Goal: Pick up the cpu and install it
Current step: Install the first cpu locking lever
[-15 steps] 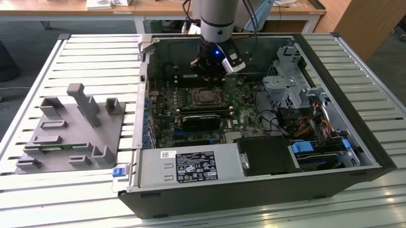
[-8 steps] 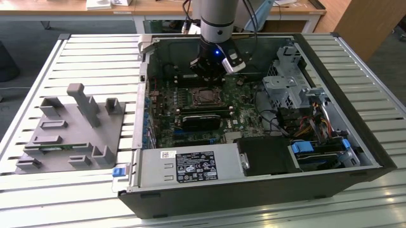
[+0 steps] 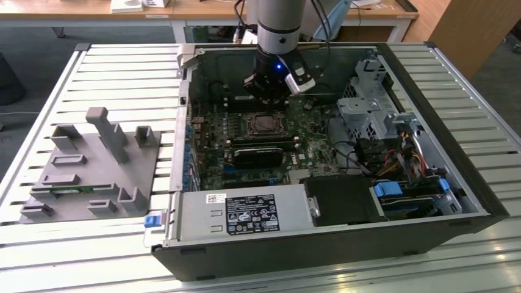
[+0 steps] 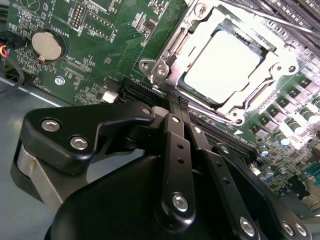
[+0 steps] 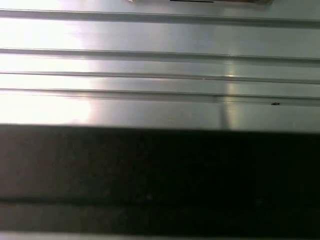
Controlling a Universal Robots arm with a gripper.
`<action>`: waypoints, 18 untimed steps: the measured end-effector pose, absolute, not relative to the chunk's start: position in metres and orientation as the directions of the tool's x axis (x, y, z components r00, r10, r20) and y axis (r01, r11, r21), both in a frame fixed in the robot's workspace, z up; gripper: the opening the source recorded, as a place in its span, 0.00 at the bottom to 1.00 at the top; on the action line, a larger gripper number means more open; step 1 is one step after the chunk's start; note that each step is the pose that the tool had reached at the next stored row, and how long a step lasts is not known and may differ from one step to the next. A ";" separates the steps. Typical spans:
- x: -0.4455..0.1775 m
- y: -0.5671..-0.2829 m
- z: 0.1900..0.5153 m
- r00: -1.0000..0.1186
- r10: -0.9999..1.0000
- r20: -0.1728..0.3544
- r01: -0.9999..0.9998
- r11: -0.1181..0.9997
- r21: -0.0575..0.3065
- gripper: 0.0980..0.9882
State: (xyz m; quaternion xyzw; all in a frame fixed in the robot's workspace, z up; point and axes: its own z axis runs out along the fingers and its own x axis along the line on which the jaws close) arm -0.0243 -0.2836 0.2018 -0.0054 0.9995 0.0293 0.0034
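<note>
We see the open case (image 3: 456, 201) lying on its side on the slatted table (image 3: 122, 73), reaching from the table's far edge almost to its near edge. The board (image 3: 244, 152) covers the case floor. The arm (image 3: 277, 24) comes down from the case's far wall, and the gripper (image 3: 262, 97) hangs over the memory slots beside the socket (image 3: 265, 124) without touching it.

In the second wrist view the cpu (image 4: 222, 65) sits flat in the socket, its pale metal top washed out by glare, with the metal frame (image 4: 165, 70) around it. The black fingers (image 4: 177, 150) lie side by side with no gap that we can make out, and nothing is between them (tips point toward the socket's near corner). A coin cell (image 4: 48, 45) sits on the board well apart from the socket.

A grey fixture (image 3: 89, 165) stands on the table beside the case, toward the exterior view's left. The power supply (image 3: 244, 213) fills the left part of the case's near wall.
</note>
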 end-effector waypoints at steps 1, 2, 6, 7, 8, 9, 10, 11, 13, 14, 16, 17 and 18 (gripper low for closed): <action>-0.024 -0.284 0.202 -1.000 -0.011 -0.007 -0.011 0.998 0.055 0.01; -0.024 -0.284 0.201 -1.000 -0.011 -0.007 -0.011 0.998 0.054 0.01; -0.024 -0.284 0.200 -1.000 -0.011 -0.007 -0.011 0.999 0.051 0.01; -0.024 -0.284 0.200 -1.000 -0.011 -0.007 -0.011 0.999 0.050 0.01; -0.024 -0.284 0.200 -1.000 -0.011 -0.007 -0.011 0.999 0.049 0.01; -0.024 -0.284 0.199 -1.000 -0.011 -0.007 -0.011 0.999 0.048 0.01; -0.024 -0.284 0.199 -1.000 -0.011 -0.007 -0.011 0.999 0.047 0.01; -0.024 -0.284 0.199 -1.000 -0.011 -0.007 -0.011 0.999 0.046 0.01; -0.024 -0.284 0.198 -1.000 -0.011 -0.007 -0.011 0.999 0.044 0.01; -0.023 -0.284 0.198 -1.000 -0.011 -0.007 -0.011 0.999 0.044 0.01; -0.023 -0.284 0.198 -1.000 -0.011 -0.007 -0.011 0.999 0.044 0.01; -0.023 -0.284 0.199 -1.000 -0.011 -0.007 -0.011 0.999 0.044 0.01; -0.023 -0.283 0.199 -1.000 -0.011 -0.008 -0.011 0.999 0.044 0.01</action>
